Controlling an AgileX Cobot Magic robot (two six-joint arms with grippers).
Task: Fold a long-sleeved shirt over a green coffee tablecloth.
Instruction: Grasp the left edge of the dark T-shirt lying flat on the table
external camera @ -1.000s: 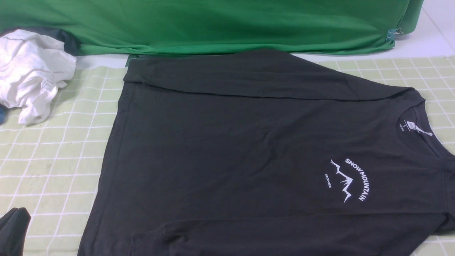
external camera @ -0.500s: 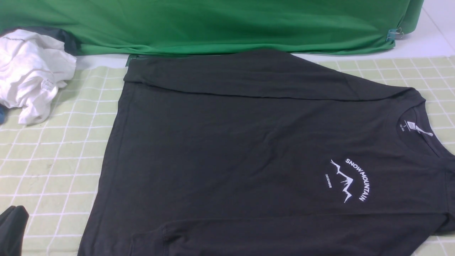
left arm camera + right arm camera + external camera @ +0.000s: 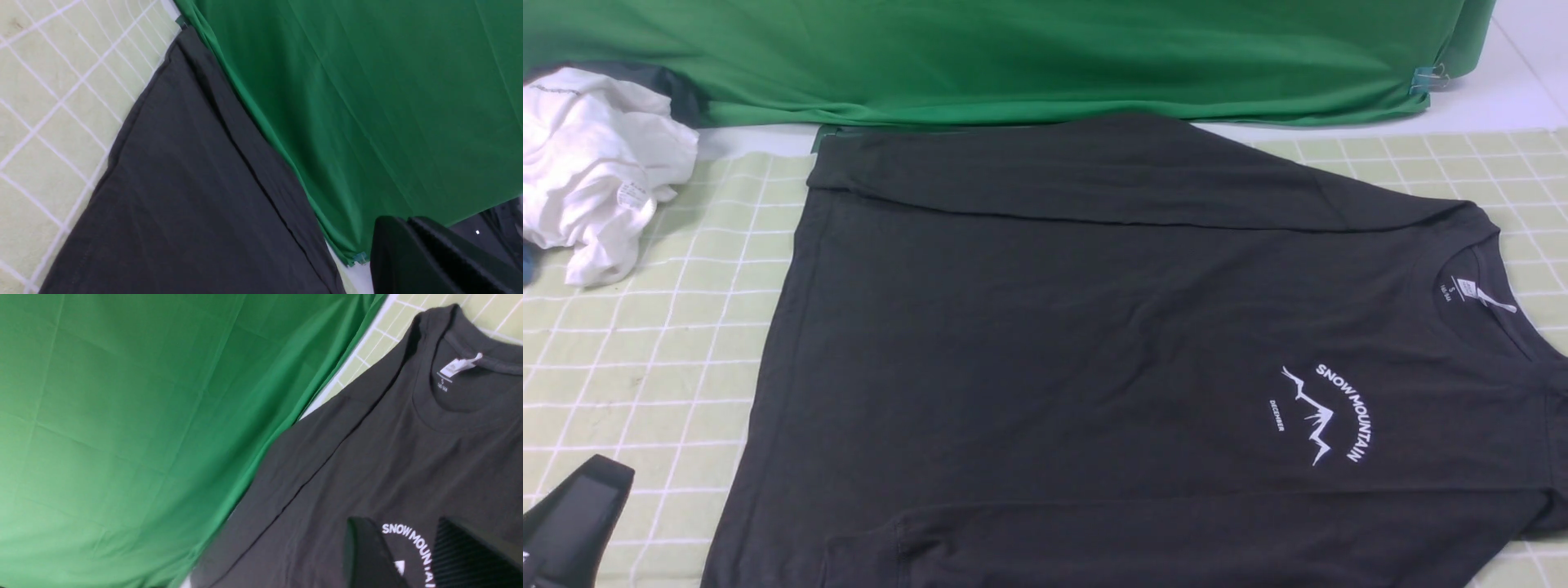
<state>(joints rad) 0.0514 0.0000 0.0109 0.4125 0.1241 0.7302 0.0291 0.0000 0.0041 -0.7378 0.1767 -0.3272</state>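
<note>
Across the middle of the front view, the long-sleeved shirt [image 3: 1045, 343] lies spread flat on the green coffee tablecloth [image 3: 645, 351]. Its collar points to the robot's right and its hem to the left, and a folded band of its own cloth runs along the far edge. This view also takes in the crumpled white garment [image 3: 596, 171] at the far left, the small binder clip [image 3: 1427, 79] pinching the deep-green fabric [image 3: 1045, 57] at the far right, and a strip of bare white desk [image 3: 752, 139] between that fabric and the grid cloth.

The left fingers [image 3: 408, 261] show just as a dark shape at the front view's lower left corner, over the tablecloth and beside the hem. The left wrist view shows them pressed together with nothing between them, and, farther off, the shirt's hem corner where it meets the deep-green fabric. The right fingers [image 3: 367, 559] appear in the right wrist view alone: spread apart, empty, hovering over the chest print.

White arched letters on the chest read "SNOW MOUNTAIN" around a jagged mountain line, with a small "DECEMBER" beside it. From the right wrist only "SNOW MOUNTAI" shows, the rest cut off by the picture's lower edge. The white neck label [image 3: 459, 365] is too small to read; an "S" is printed under it, and the finer line below that is illegible.
</note>
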